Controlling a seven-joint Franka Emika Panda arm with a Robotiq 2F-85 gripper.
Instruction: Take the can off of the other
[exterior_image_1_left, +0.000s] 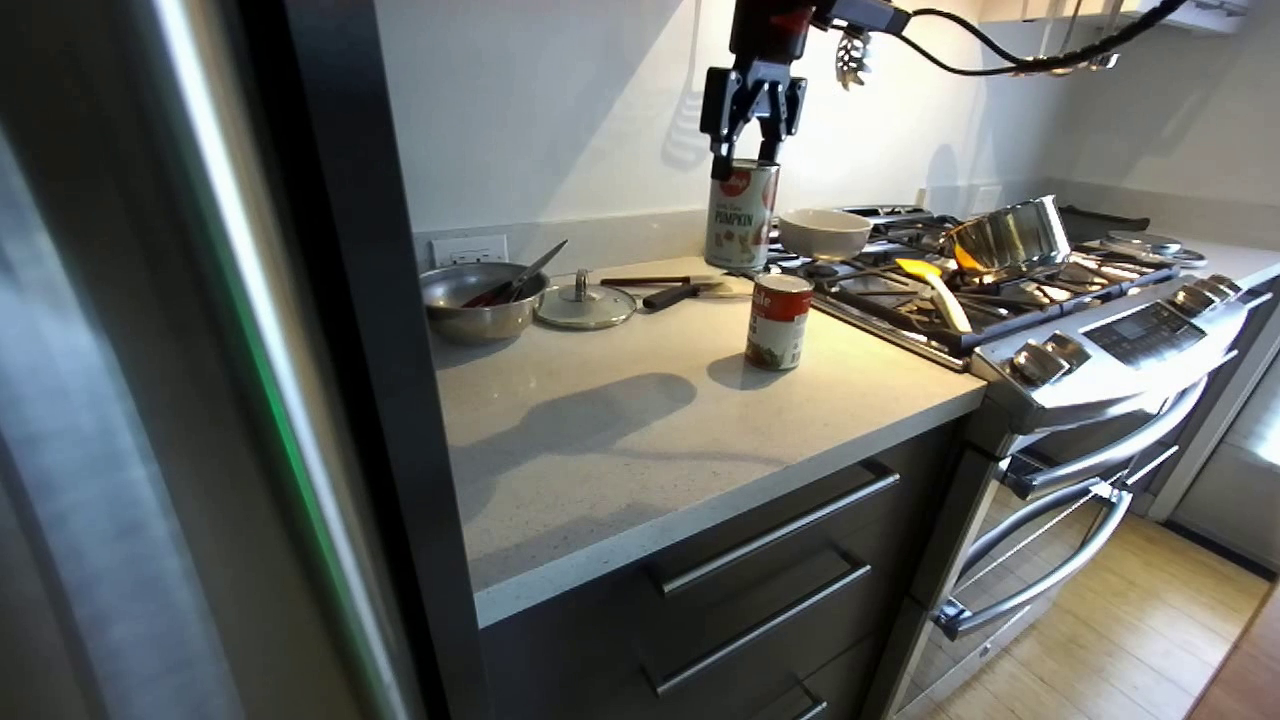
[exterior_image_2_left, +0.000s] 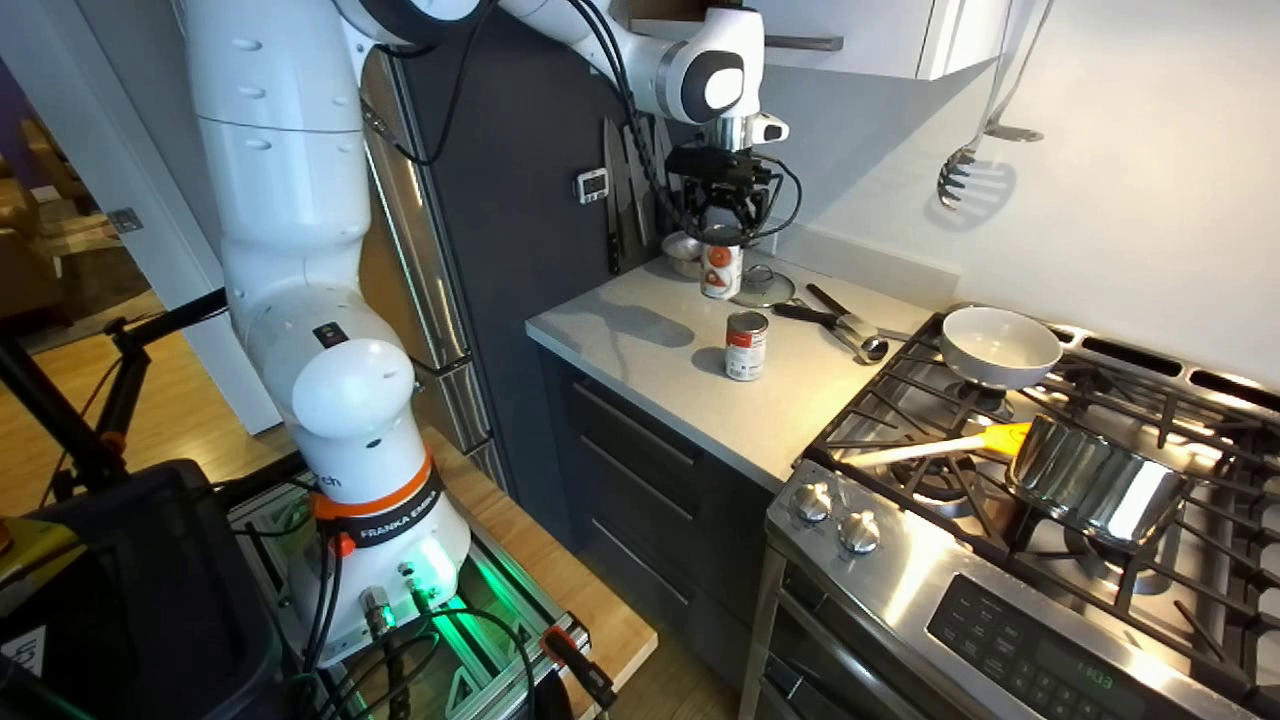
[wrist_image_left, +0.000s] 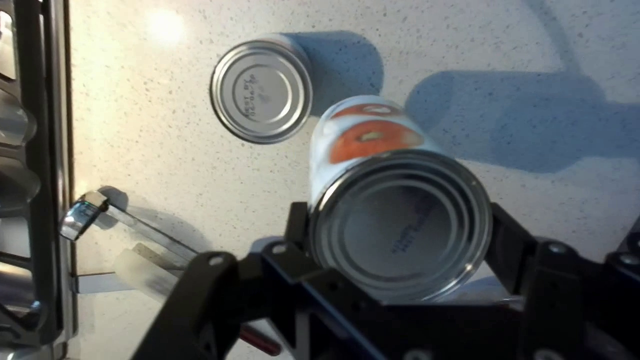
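Observation:
The can (exterior_image_1_left: 740, 225) is a larger tin with a pale pumpkin label; it also shows in an exterior view (exterior_image_2_left: 720, 272) and from above in the wrist view (wrist_image_left: 395, 235). My gripper (exterior_image_1_left: 746, 160) is shut on it near the top rim, with a finger on each side in the wrist view (wrist_image_left: 400, 227). The can hangs above the counter, its shadow apart from it. The other (exterior_image_1_left: 778, 325), a tin with a red band and white label, stands upright on the counter, apart from the can; it also shows in an exterior view (exterior_image_2_left: 746, 348) and the wrist view (wrist_image_left: 261, 92).
A metal bowl (exterior_image_1_left: 480, 310) with utensils, a glass lid (exterior_image_1_left: 585, 305) and loose utensils (exterior_image_2_left: 830, 320) lie at the counter's back. The stove (exterior_image_2_left: 930, 470) beside it bears a white bowl (exterior_image_2_left: 1000, 347), a pot (exterior_image_2_left: 1095, 485) and a yellow-headed utensil (exterior_image_2_left: 930, 448).

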